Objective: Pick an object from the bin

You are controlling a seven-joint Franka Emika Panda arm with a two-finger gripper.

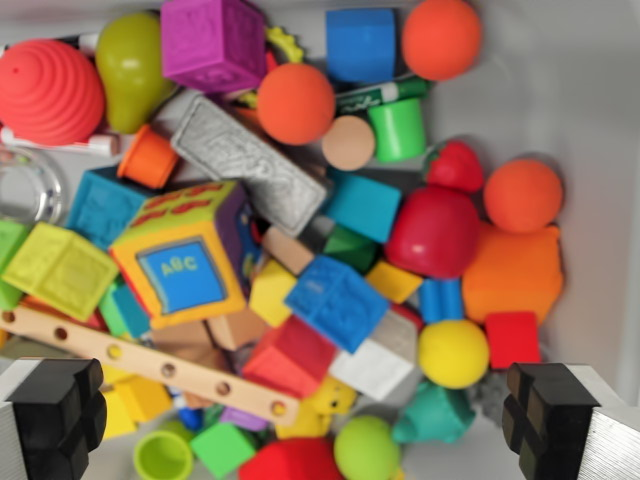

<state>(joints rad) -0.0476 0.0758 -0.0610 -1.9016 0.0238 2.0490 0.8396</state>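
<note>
Two black rubber fingers [52, 415] of the robot's claw [305, 420] are seen at the bottom corners, spread wide apart with nothing held between them. Under the claw, a grey plastic bin [590, 120] is filled with a heap of toys. A small green ball [367, 447] and a teal rubber toy [435, 415] lie between the fingers. A long wooden strip with holes [150, 362] is laid slanted near the left finger. A yellow ball [453, 353] is found just above the right finger. A big soft cube with ABC on it [185, 255] sits in the middle left, touching a silver grey block [250, 165]. A round red toy [435, 232] is pressed against an orange rubber shape [512, 272].
</note>
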